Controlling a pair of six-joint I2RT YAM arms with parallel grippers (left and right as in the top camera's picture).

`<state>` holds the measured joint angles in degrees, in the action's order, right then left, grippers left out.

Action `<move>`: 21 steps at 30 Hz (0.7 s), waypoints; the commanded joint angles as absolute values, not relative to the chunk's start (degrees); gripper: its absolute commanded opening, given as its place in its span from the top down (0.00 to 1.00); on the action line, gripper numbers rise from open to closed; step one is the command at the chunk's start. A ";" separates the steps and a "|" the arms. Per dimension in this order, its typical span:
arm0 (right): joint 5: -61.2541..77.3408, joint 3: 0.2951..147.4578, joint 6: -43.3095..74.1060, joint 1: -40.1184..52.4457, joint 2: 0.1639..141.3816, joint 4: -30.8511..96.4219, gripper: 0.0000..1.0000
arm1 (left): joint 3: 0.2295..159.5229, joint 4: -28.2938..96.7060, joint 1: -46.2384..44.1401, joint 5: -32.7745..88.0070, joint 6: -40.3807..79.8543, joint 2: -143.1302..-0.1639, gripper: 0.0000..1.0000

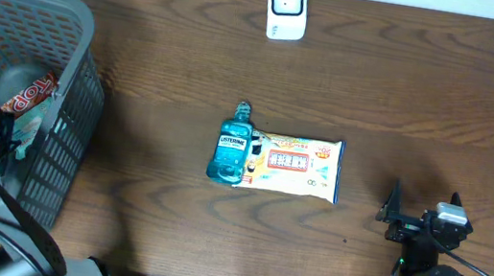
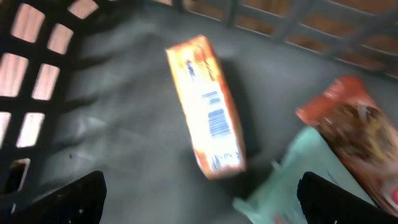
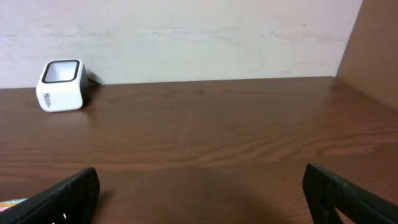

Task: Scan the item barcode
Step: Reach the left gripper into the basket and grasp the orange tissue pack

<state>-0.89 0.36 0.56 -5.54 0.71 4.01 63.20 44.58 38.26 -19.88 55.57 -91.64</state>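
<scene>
Blue bottle (image 1: 231,146) labelled LISTERINE on the table (image 1: 426,105); left end effector (image 2: 199,199) and right end effector (image 3: 199,196) spread wide, holding nothing.

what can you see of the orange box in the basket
The orange box is a slim carton, cardboard by the look, with a white panel facing up that carries a barcode. It lies flat on the dark grey floor of the basket, its long axis running from upper left to lower right in the left wrist view. The print is too blurred to read. Its lower end is close to a pale green packet; contact cannot be told. Nothing grips it.
</scene>
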 commanded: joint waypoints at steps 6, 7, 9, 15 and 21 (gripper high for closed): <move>-1.15 0.32 -0.32 -5.15 0.49 4.19 0.01 | 63.99 43.20 38.57 -26.63 60.31 -97.97 0.02; -1.15 0.32 -0.32 -5.15 0.49 4.19 0.01 | 63.99 42.70 38.57 -26.63 60.31 -98.91 0.02; -1.15 0.32 -0.32 -5.15 0.49 4.19 0.01 | 63.99 41.91 38.63 -26.63 60.31 -100.53 0.02; -1.15 0.32 -0.32 -5.15 0.49 4.19 0.01 | 63.99 40.88 38.61 -26.61 60.27 -103.42 0.35; -1.15 0.32 -0.32 -5.15 0.49 4.19 0.01 | 64.01 40.93 38.61 -26.59 57.91 -103.13 0.89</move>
<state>-0.91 0.36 0.56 -5.54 0.71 3.99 63.20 40.60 38.26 -25.39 59.77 -103.07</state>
